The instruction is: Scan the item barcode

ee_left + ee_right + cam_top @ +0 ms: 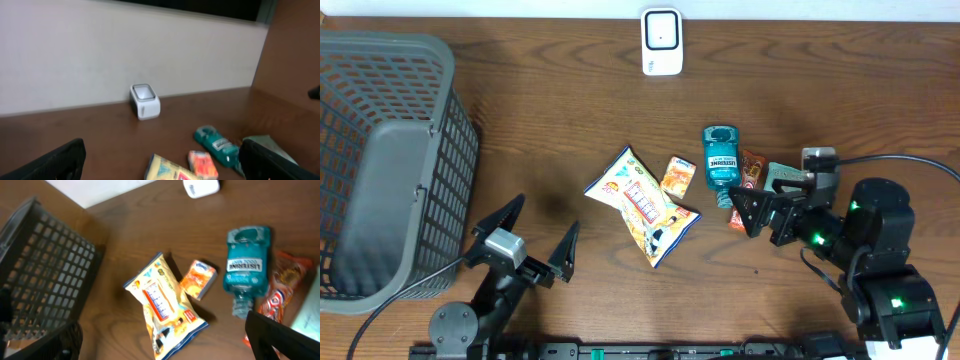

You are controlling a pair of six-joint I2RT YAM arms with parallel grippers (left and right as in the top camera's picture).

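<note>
My left end effector (533,237) gapes wide and empty, well left of the mouthwash bottle (721,160); my right end effector (760,207), equally wide, grips nothing just right of it.

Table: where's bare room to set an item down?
Bare wood between basket and chips bag; also between scanner and bottle, and the far right corner. Crowded: bag through bottle, right claw beside them.

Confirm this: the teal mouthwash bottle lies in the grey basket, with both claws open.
No. The teal mouthwash bottle lies on the table, outside the grey basket, as the overhead view shows. The left claw and right claw are indeed open.
</note>
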